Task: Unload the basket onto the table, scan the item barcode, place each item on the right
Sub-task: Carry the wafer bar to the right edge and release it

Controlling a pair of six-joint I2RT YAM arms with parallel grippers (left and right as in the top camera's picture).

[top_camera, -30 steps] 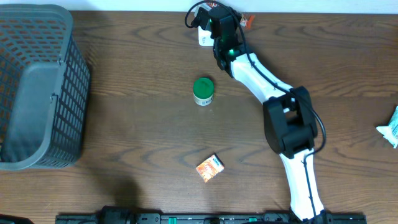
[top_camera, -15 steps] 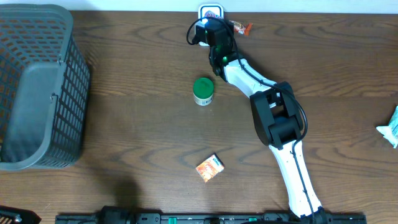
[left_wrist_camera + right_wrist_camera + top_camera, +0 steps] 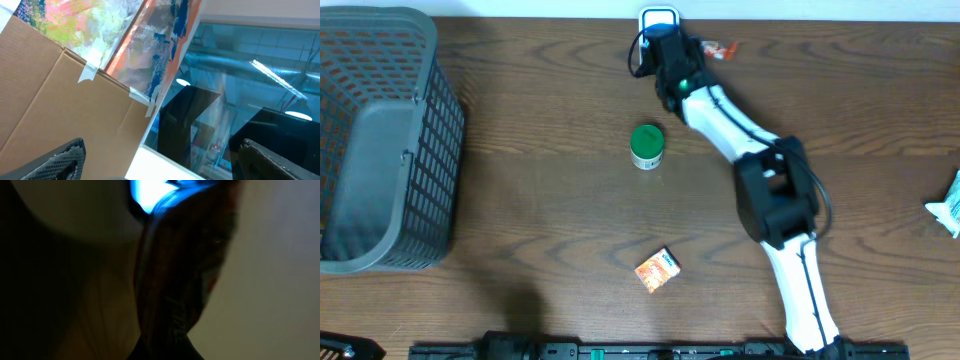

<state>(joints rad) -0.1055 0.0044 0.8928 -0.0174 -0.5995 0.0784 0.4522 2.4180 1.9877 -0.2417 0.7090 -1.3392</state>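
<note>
A dark grey plastic mesh basket (image 3: 380, 140) filled the overhead frame's left edge. The left gripper (image 3: 160, 162) gaped wide and empty. At top centre the right gripper (image 3: 665, 45), beside a white blue-lit scanner (image 3: 660, 17), was clamped on the small orange-red crinkly packet (image 3: 720, 47).

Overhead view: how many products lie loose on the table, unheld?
3: green can at centre, orange box nearer the robot, pale packet at right edge. The basket may hide more.

Grey basket (image 3: 380, 140) at left; green can (image 3: 647, 146), orange box (image 3: 658, 269) mid-table.
</note>
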